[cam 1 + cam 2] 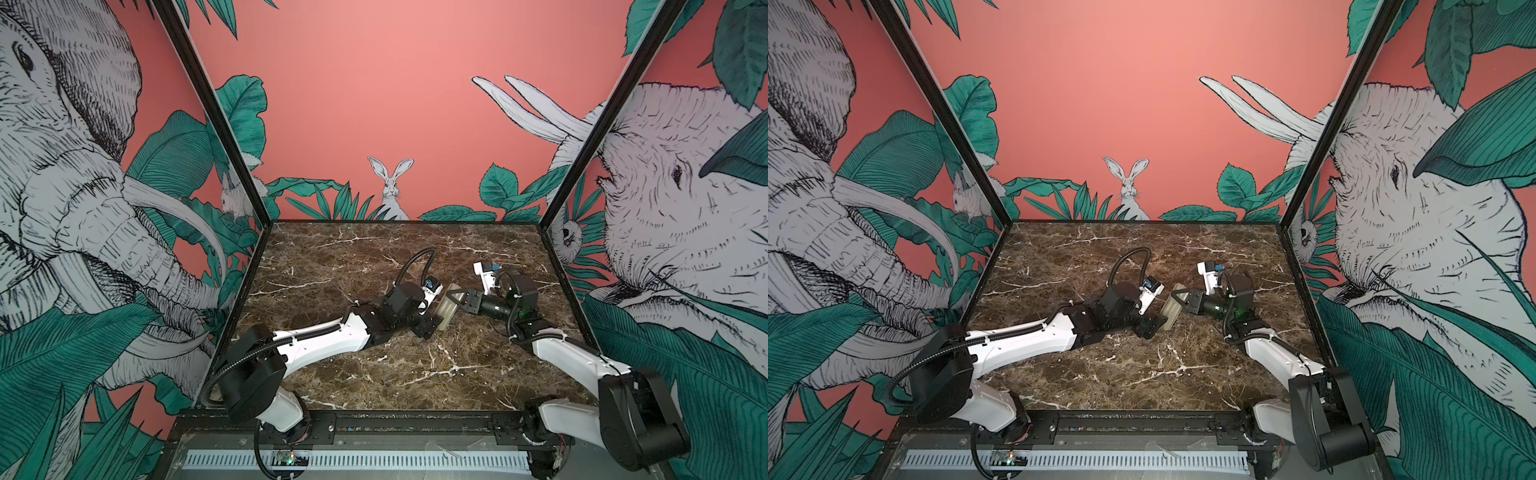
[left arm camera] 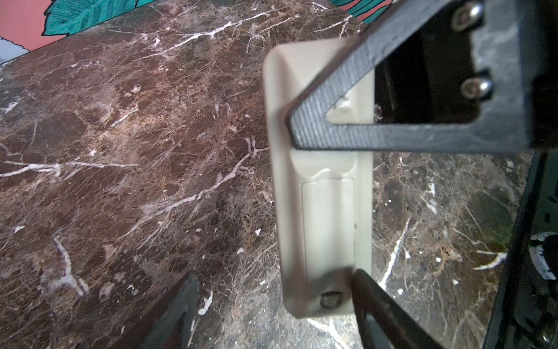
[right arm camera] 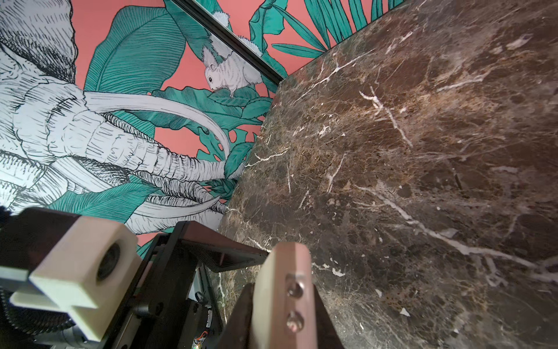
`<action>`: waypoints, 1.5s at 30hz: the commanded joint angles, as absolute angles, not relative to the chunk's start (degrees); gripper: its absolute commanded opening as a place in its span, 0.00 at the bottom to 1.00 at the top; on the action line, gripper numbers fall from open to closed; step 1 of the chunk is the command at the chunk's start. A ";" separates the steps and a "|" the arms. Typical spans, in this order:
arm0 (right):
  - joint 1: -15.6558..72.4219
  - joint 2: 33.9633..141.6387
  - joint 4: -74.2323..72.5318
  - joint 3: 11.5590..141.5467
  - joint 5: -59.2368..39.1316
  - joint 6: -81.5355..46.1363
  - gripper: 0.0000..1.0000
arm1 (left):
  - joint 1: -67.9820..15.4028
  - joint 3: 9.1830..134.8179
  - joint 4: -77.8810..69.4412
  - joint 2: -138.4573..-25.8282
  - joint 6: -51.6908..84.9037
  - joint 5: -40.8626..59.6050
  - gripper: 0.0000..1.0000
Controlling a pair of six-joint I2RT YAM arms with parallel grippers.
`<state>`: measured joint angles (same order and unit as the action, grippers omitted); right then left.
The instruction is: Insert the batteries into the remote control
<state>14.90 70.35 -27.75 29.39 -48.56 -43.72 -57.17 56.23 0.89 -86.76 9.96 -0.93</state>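
Your right gripper [image 1: 451, 297], reaching in from 3 o'clock, clamps the remote control [image 1: 448, 316], beige back showing. Your left gripper [image 1: 432, 325], at its 8 o'clock, has its jaws apart.

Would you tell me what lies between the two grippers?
The remote control, seen in both top views: the right gripper is shut on one end, the left gripper, jaws open, at the other.

Robot lab test cell. Bench [image 1: 374, 257] with brown marble-print top, boxed in by black frame posts [image 1: 219, 120] and wall panels [image 1: 395, 83] printed with jungle animals; two white-and-black robot arms [image 1: 316, 340] mounted on front rail [image 1: 415, 422]; slotted cable duct [image 1: 415, 460] beside rail.
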 commanded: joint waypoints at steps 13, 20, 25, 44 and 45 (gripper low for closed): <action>15.19 71.83 -39.86 27.40 -48.34 -48.35 0.00 | -58.09 60.11 -3.34 -93.12 11.95 1.91 0.79; 15.21 73.46 -42.14 26.90 -48.87 -49.30 0.00 | -58.10 60.21 -4.09 -94.59 12.46 2.18 0.63; 15.21 74.22 -42.75 26.89 -48.95 -49.53 0.00 | -58.10 60.53 -4.30 -95.36 12.55 2.53 0.52; 15.21 73.87 -44.07 27.07 -49.65 -50.62 0.37 | -57.77 60.22 -4.40 -95.63 13.88 2.06 0.18; 15.21 73.31 -43.27 27.19 -49.42 -50.22 0.46 | -57.51 59.99 -4.37 -95.33 14.48 2.31 0.17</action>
